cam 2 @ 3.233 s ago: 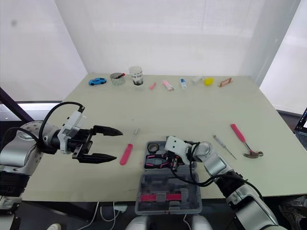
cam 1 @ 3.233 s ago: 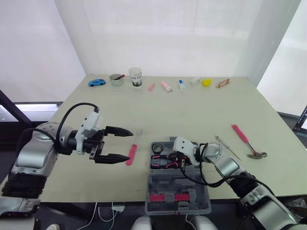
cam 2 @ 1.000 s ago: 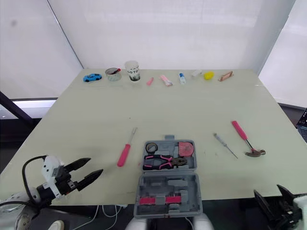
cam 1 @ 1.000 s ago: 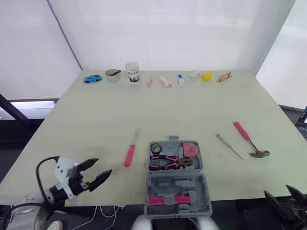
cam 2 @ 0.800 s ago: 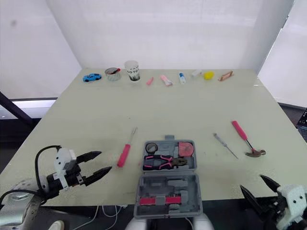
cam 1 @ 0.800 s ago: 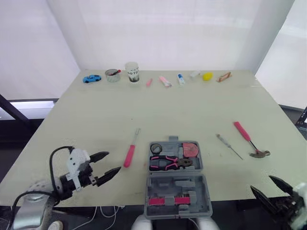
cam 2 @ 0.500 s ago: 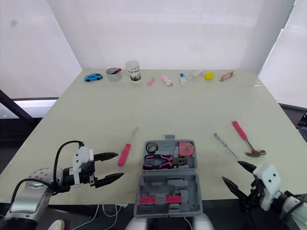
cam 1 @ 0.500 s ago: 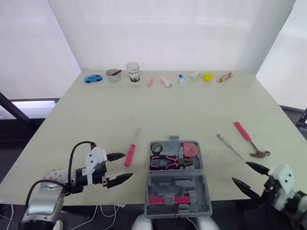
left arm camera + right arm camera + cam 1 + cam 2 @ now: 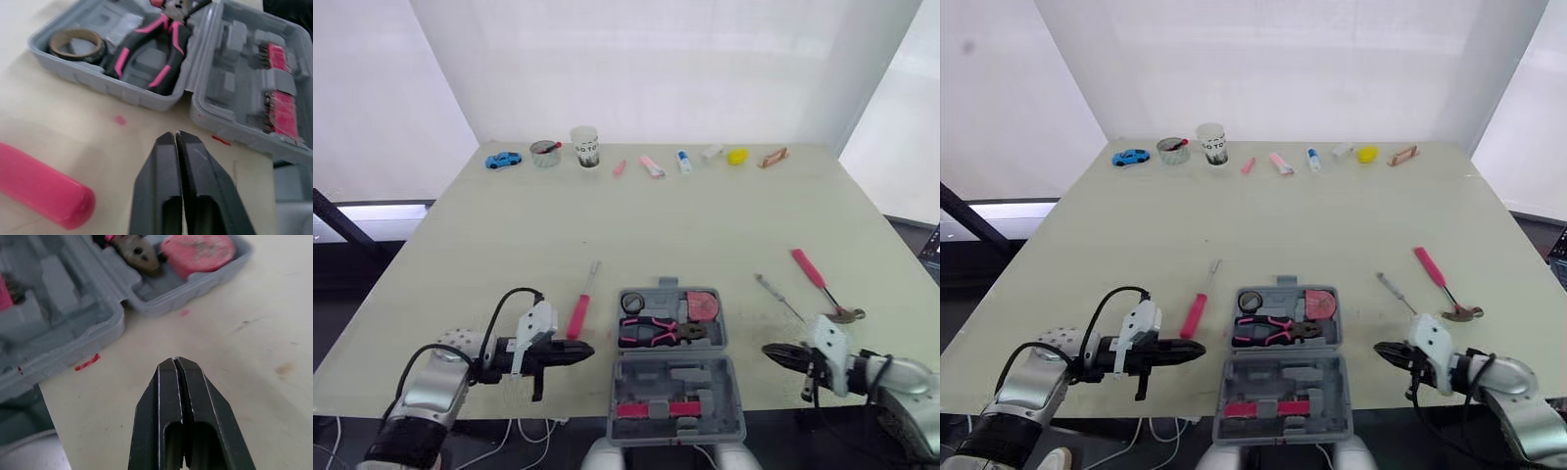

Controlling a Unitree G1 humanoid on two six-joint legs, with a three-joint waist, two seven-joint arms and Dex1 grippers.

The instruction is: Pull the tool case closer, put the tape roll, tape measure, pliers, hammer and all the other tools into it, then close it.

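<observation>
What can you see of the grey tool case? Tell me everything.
The tool case is grey moulded plastic, lying open and flat at the table's near edge, its near half seeming to overhang. The far half holds a tape roll, pink-and-black pliers and a pink tape measure; the near half carries a pink bit strip. The left gripper and right gripper flank it, shut, not touching.
</observation>
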